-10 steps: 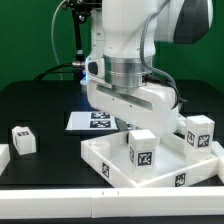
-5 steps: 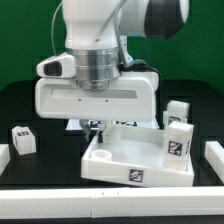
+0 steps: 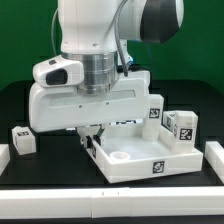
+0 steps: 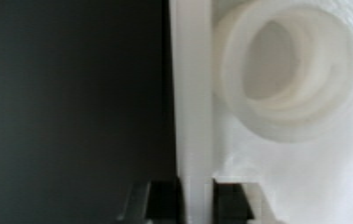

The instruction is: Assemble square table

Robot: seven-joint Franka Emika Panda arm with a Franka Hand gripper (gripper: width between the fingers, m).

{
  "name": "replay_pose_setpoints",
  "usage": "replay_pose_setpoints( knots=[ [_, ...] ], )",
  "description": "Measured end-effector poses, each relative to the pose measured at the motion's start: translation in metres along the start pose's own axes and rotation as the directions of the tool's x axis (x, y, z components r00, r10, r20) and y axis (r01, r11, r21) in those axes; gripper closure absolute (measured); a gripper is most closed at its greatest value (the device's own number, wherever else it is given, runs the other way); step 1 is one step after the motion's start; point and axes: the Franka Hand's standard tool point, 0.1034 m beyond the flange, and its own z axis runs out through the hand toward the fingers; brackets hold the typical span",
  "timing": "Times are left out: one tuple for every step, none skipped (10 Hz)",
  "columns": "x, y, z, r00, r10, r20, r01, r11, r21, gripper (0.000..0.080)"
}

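Observation:
The square table's white slab (image 3: 150, 162) lies on the black table, its raised rim up and a round corner hole (image 3: 120, 157) showing. Two tagged white legs (image 3: 183, 128) stand at its far right side. My gripper (image 3: 92, 140) reaches down at the slab's left corner, largely hidden under the wrist. In the wrist view the gripper (image 4: 192, 192) is shut on the slab's thin rim wall (image 4: 191, 90), one dark finger on each side, with a round hole (image 4: 297, 75) beside it. A loose tagged leg (image 3: 22, 139) lies on its side at the exterior view's left.
Plain white blocks sit at the front edges, one at the exterior view's left (image 3: 3, 158) and one at its right (image 3: 213, 155). The big white arm body (image 3: 95, 95) hides the middle of the table. A green wall is behind.
The arm has turned and shifted toward the exterior view's left, and the slab has swung round with it. The standing legs now sit further back, one moved right and the other left.

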Motion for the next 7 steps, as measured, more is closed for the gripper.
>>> replay_pose_setpoints(
  knots=[
    [0.018, 0.004, -0.008, 0.982, -0.187, -0.010, 0.187, 0.982, -0.005, 0.0737],
    [0.024, 0.005, -0.012, 0.964, -0.264, -0.014, 0.264, 0.964, -0.019, 0.0737],
    [0.020, 0.007, -0.009, 0.945, -0.326, -0.002, 0.326, 0.945, -0.020, 0.0737],
    [0.018, 0.009, -0.009, 0.928, -0.373, 0.007, 0.373, 0.928, -0.023, 0.0737],
    [0.017, 0.011, -0.009, 0.910, -0.414, 0.015, 0.414, 0.910, -0.026, 0.0737],
    [0.016, 0.012, -0.009, 0.875, -0.484, 0.027, 0.484, 0.874, -0.029, 0.0737],
    [0.026, 0.012, -0.012, 0.804, -0.594, 0.028, 0.594, 0.803, -0.041, 0.0737]
  ],
)
